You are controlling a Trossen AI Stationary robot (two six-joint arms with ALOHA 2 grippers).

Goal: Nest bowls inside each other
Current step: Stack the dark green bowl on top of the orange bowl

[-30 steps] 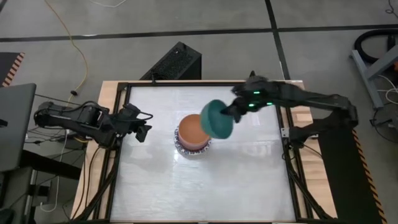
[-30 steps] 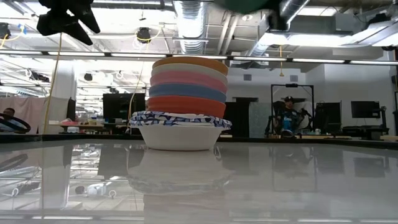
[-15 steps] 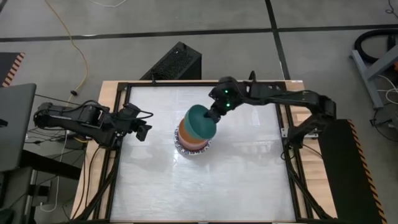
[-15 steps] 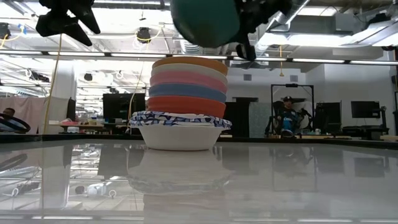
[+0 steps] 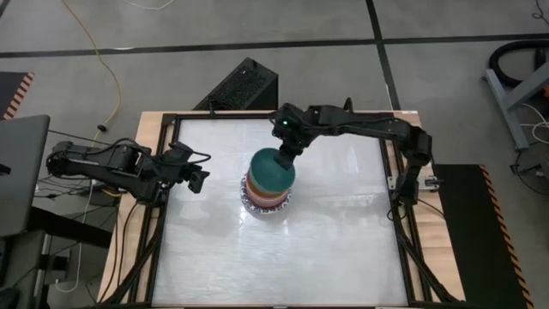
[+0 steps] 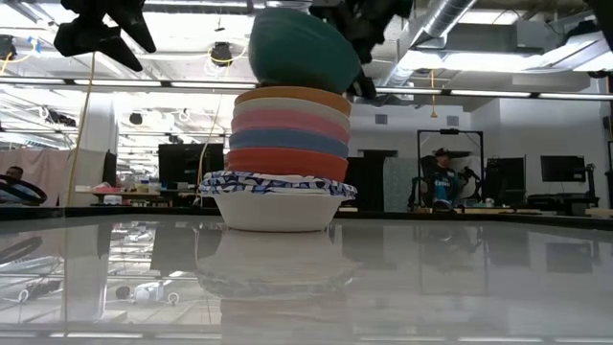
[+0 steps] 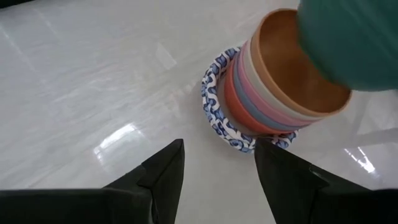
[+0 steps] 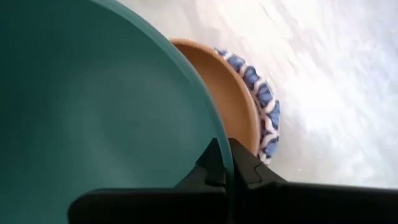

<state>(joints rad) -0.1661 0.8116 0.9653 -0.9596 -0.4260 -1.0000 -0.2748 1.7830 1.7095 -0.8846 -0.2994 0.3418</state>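
A stack of nested bowls (image 6: 287,144) stands on its white, blue-patterned bottom bowl (image 7: 219,102) at the middle of the table. Red, blue, pink and cream bowls follow, with an orange bowl (image 7: 292,74) on top. The green bowl (image 5: 273,167) hangs tilted just over the stack, also seen in the low view (image 6: 302,48). My right gripper (image 8: 225,155) is shut on it. My left gripper (image 7: 217,146) waits open above the table's left side (image 5: 199,176), pointing toward the stack. My right gripper pinches the green bowl's rim (image 8: 219,134) on the side toward the table's far right, one finger inside the bowl and one outside. The fingers (image 5: 287,153) slant down from the far right. The bowl is tilted and lifted above the orange bowl's opening.
Bare white tabletop (image 5: 326,249) lies all around the stack. A black frame (image 5: 396,215) edges the table. A black box (image 5: 244,86) sits beyond the far edge, and a laptop (image 5: 17,172) stands off the left side.
My right gripper has carried the green bowl toward the table's left and down, from beside the stack's right to just over its top. The bowl has turned from nearly on its side to a shallower tilt. The stack has stayed where it was.
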